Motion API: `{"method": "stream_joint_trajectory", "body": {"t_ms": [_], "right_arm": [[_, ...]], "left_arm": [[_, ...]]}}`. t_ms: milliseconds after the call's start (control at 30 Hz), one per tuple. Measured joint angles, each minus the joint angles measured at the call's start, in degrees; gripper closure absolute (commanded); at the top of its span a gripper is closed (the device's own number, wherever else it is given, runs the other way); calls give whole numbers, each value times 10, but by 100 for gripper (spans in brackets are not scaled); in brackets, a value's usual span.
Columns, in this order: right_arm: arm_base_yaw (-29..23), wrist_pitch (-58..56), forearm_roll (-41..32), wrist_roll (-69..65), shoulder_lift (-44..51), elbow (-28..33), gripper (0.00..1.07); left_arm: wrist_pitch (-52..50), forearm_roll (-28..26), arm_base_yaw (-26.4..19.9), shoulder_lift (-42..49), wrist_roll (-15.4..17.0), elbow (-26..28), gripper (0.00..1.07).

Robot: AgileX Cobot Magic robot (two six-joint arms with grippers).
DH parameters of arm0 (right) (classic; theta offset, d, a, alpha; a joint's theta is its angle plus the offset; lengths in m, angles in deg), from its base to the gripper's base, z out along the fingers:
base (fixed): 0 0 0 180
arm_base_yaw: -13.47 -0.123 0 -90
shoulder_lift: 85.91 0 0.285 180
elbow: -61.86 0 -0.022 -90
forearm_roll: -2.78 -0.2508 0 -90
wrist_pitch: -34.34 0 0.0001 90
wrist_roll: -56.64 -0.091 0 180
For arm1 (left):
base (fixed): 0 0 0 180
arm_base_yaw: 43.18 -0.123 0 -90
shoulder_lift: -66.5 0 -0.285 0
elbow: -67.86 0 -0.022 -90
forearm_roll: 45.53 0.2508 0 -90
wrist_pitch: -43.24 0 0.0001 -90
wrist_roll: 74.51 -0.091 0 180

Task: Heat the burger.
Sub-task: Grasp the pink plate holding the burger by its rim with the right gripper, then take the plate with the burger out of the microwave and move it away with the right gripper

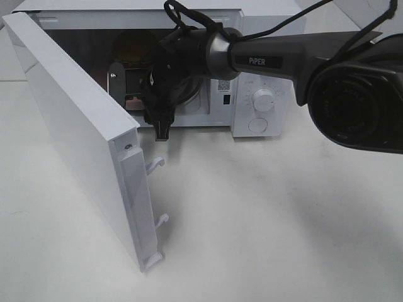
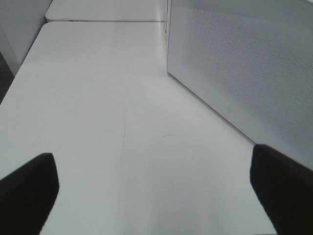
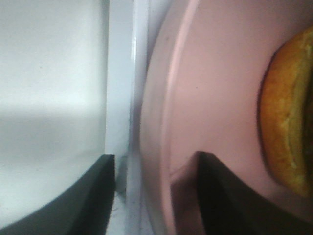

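The microwave (image 1: 252,107) looks like white painted metal with a smooth plastic dial (image 1: 263,99); its open door (image 1: 75,132) is matt white, finely perforated on the outer face. The table (image 2: 107,112) is smooth matt white with faint scratches. The right arm (image 1: 277,63) has a dark matt plastic shell and a brushed metal collar. The plate (image 3: 210,98) is smooth pink, slightly glossy. The burger (image 3: 288,117) bun looks golden and rough-edged.

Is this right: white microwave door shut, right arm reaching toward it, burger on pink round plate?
Not quite. The white microwave door is swung wide open, as the exterior high view shows. The rest holds: the right arm reaches toward the oven, and the golden-bun burger sits on the pink round plate.
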Motion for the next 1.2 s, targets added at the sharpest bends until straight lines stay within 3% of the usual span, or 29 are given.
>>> {"method": "stream_joint_trajectory", "body": {"t_ms": [33,67,100,667,1200], "right_arm": [[-1,-4,-5,1,2,0,96],[-1,-4,-5,1,2,0,96],[-4,-8,-10,4,5,0,107],[-4,-14,-21,44,20,0,107],[0,48,-23,168,133,193,107]], "left_arm": [[0,0,0,0,0,0,7],[0,0,0,0,0,0,7],[0,0,0,0,0,0,7],[0,0,0,0,0,0,7],[0,0,0,0,0,0,7]]}}
